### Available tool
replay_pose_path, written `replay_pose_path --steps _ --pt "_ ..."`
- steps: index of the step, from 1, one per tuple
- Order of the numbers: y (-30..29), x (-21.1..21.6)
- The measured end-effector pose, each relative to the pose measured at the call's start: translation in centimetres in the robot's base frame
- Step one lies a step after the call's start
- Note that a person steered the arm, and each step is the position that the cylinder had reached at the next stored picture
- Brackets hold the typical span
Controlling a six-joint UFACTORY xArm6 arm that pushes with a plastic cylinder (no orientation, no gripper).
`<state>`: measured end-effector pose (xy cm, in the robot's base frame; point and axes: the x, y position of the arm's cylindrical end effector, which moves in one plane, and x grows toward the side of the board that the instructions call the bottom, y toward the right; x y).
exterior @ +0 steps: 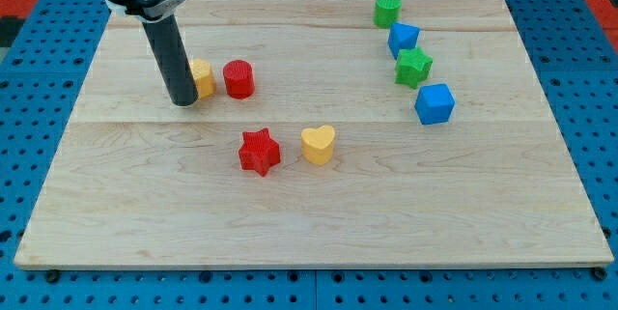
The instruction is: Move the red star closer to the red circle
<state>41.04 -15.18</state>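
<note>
Here my tip (182,102) rests on the pale wooden board (319,213) over blue pegboard (39,69), grasping nothing.

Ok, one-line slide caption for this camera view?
My tip beside a yellow block, the red circle right of it, the red star below, untouched.

the red star (259,151) lies flat on the wooden board, a little left of the view's centre, its points spread outward. the red circle (238,79), a short upright cylinder, stands apart from it, toward the view's top and slightly left.
</note>
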Motion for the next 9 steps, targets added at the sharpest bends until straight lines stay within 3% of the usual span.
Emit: replay_pose_path --steps 4,5,7,9 --pt "2.8 11.6" --pt "6.2 12.7" --pt "8.4 12.7" --pt "8.9 9.7"
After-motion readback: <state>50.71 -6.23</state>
